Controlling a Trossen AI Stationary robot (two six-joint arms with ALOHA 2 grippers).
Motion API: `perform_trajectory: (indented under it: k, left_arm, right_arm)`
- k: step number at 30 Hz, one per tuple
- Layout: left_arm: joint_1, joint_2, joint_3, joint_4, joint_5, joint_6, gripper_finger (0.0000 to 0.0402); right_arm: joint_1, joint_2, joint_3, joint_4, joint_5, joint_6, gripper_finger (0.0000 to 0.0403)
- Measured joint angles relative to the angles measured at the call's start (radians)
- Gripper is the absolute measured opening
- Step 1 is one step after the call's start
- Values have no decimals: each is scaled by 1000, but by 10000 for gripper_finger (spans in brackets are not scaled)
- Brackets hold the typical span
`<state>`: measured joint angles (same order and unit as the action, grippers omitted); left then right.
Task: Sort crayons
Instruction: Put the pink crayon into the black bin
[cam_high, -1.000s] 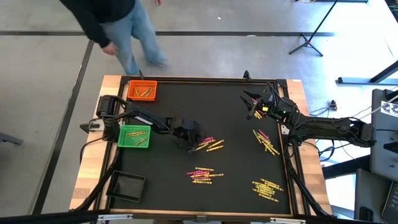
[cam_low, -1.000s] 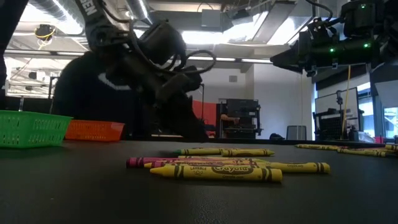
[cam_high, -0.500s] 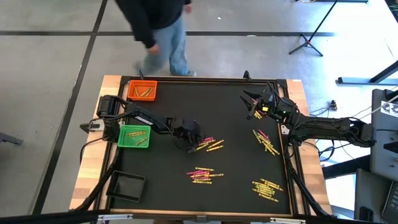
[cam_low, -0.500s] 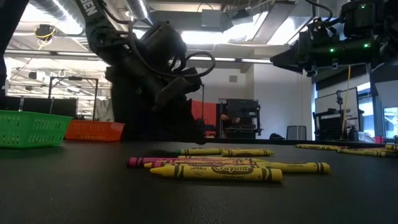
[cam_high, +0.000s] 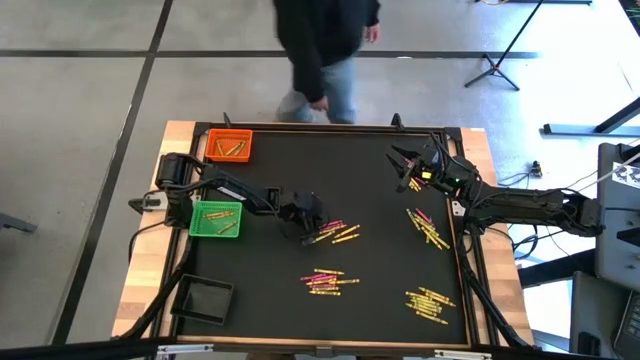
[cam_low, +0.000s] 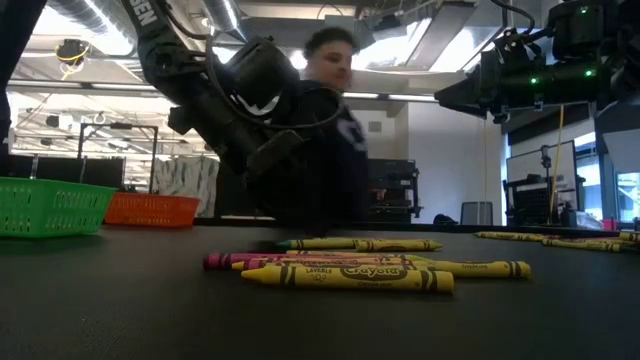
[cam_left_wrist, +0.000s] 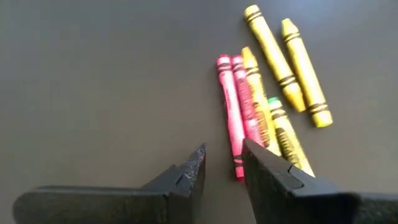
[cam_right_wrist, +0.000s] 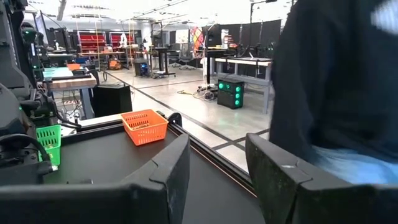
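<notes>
Near the table's middle, the left gripper (cam_left_wrist: 222, 167) hovers with fingers spread and empty just beside a cluster of crayons (cam_left_wrist: 267, 99). It should centre over one pink stick before closing, to avoid pinching its neighbours. The right gripper (cam_right_wrist: 217, 165) waits spread, high at the far edge; basket contents are hard to read

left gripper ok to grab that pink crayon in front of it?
Probably yes. The left gripper is open over bare mat, the pink crayon just ahead; only a second pink one touches its side.
</notes>
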<state>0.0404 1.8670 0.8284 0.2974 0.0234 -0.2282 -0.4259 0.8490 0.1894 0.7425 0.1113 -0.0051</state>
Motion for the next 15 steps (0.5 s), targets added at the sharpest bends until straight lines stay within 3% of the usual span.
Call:
perform_trajectory:
  k: [15]
  left_arm:
    - [-5, 54, 12, 24, 20, 6, 92]
  right_arm:
    - [0, 0, 0, -4, 0, 0, 154]
